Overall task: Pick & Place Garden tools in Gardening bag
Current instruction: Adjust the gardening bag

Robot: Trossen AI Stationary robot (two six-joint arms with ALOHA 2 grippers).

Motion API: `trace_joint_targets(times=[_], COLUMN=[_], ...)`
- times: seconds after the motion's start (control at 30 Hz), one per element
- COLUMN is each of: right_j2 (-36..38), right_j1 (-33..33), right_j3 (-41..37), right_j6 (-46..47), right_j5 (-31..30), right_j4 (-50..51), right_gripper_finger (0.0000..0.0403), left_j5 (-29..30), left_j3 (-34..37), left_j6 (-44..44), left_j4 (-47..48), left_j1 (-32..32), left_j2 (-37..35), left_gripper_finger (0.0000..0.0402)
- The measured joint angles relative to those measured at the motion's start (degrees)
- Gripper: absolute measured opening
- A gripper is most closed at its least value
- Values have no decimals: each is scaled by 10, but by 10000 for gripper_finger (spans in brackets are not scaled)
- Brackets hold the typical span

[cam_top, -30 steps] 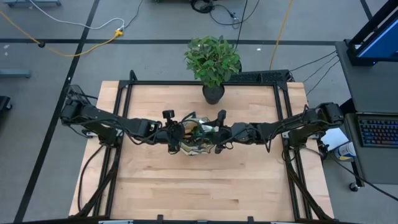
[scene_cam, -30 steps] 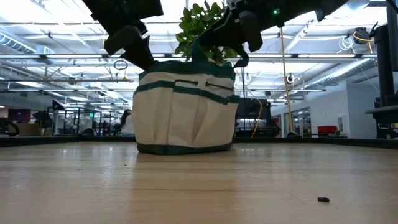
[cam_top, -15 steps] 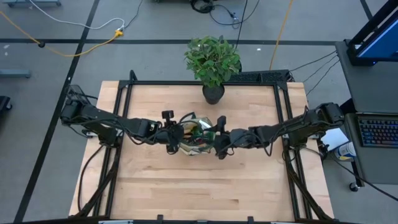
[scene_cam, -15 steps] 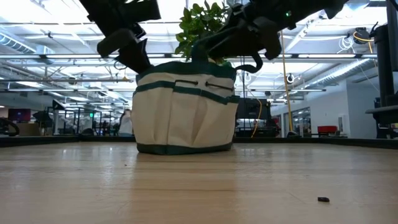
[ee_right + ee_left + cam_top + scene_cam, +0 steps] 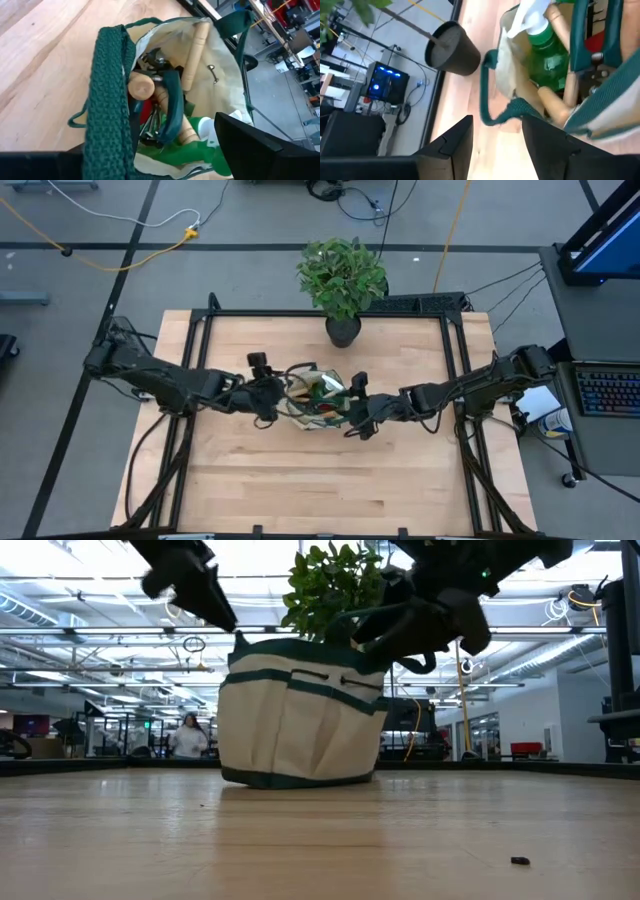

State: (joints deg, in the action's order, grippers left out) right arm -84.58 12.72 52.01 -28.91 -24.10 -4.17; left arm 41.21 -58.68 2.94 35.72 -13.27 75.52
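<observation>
High view: my left fingers [image 5: 268,393] and right fingers [image 5: 352,418] have spread, empty, backing off the filled gardening bag [image 5: 315,402].

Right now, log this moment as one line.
bag: upright, mid-table, tools inside | left gripper: open, at bag's left rim | right gripper: open, at right rim | holding: nothing

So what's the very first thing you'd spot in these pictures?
The beige gardening bag in the middle of the wooden table, stuffed with wooden-handled tools and a green spray bottle. Two dark arms reach it from either side, and a leafy potted plant sits at the table's far edge.
</observation>
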Motion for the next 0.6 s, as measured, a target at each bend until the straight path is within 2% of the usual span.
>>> trace_joint_targets(times=[0.37, 0.5, 0.6], right_j2=[55, 87, 112], right_j1=[30, 32, 35], right_j3=[0, 0, -1], right_j6=[-32, 16, 65], right_j5=[1, 10, 33], right_j4=[7, 68, 150], right_gripper_finger=[252, 252, 252], left_j5=[8, 7, 16], left_j3=[0, 0, 0], left_j6=[-78, -80, -87], left_j4=[118, 167, 210], left_j1=[-8, -9, -7], left_j2=[-115, -130, -138], left_gripper_finger=[150, 137, 126])
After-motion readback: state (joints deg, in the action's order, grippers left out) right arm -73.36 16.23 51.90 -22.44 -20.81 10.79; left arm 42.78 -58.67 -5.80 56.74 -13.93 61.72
